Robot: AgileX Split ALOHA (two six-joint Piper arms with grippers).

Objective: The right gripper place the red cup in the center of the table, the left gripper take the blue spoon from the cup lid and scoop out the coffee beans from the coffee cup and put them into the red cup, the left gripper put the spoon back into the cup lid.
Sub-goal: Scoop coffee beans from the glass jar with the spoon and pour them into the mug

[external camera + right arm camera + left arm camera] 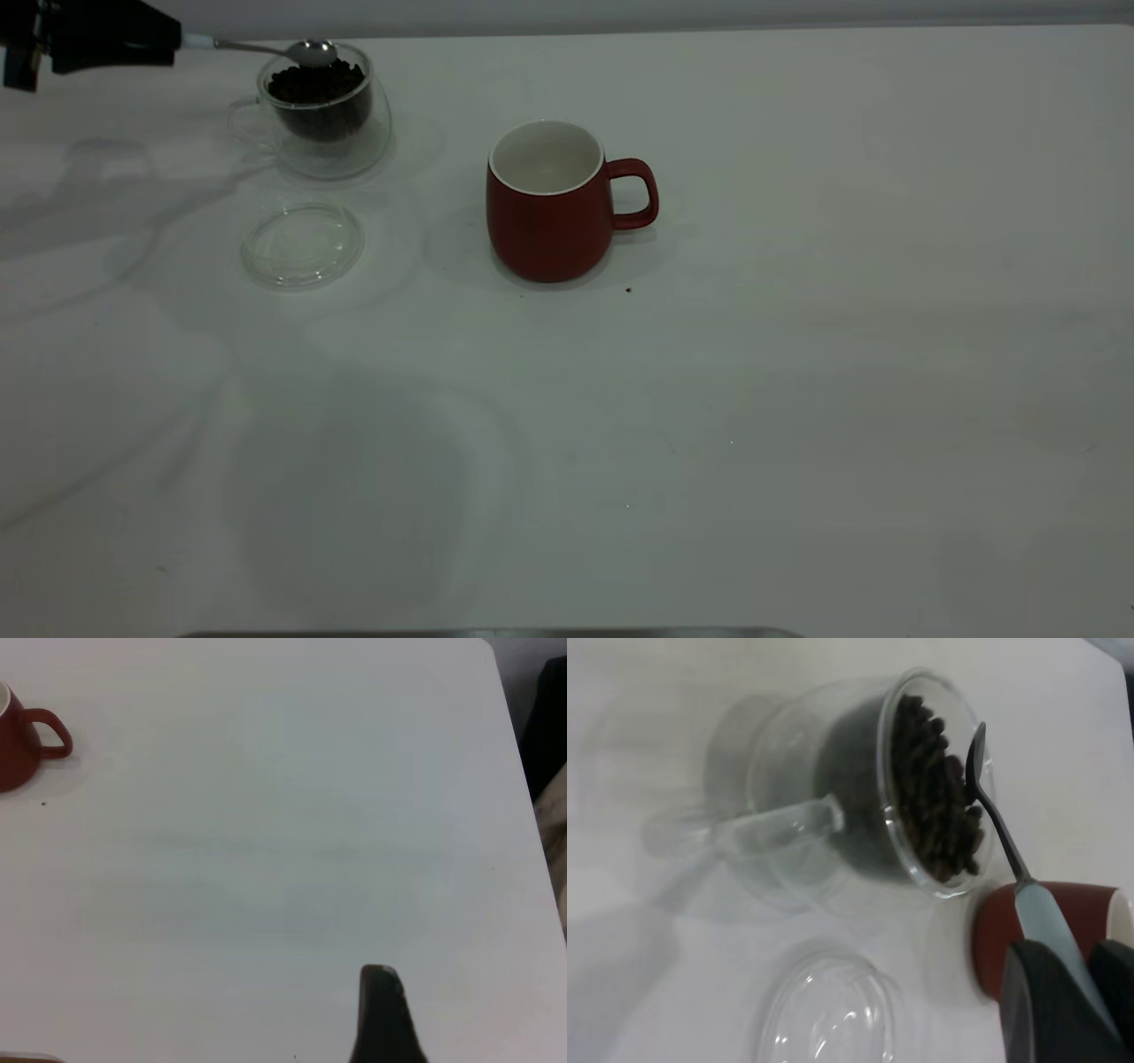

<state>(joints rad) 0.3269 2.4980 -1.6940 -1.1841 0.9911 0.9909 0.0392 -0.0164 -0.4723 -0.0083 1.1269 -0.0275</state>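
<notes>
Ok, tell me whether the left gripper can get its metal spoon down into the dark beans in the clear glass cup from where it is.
Probably yes. The left gripper holds the blue-handled metal spoon with its bowl right over the clear glass cup, whose mouth is uncovered. The round glass lid lies on the table, so nothing covers the coffee beans.

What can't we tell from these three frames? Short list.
- Left gripper: exterior view cuts most of it off at the edge; it holds the blue spoon.
- Right gripper: right wrist view shows only one dark fingertip; the other is out of view.
- Red cup: bottom hidden by its own wall.
- Dark speck by the cup: too small to identify.
</notes>
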